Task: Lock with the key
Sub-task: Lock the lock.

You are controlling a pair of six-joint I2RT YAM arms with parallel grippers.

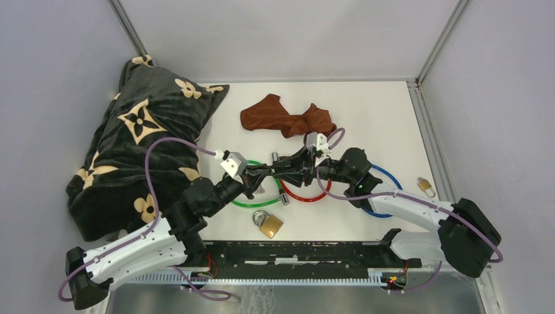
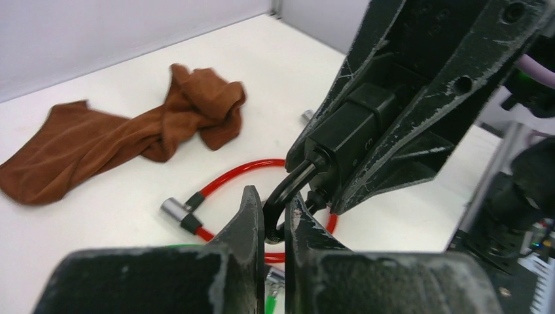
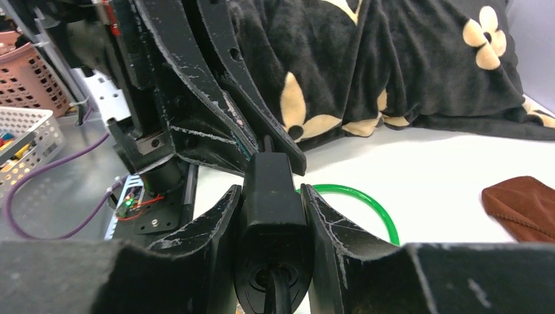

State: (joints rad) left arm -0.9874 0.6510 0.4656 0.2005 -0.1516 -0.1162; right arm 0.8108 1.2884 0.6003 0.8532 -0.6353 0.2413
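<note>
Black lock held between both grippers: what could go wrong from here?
The left gripper pinches only the thin curved bar at its tips; a twist could slip it free.
The right gripper, holding the black lock, sits almost against the left one; they may collide.
A dropped lock would likely land on the red cable.

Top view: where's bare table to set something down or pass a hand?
Free: the far right corner of the table, between the brown cloth and the wall; also the near strip between the brass padlock and the blue loop. Crowded: the centre, where both arms meet on the black lock over the green loop and red loop.
</note>
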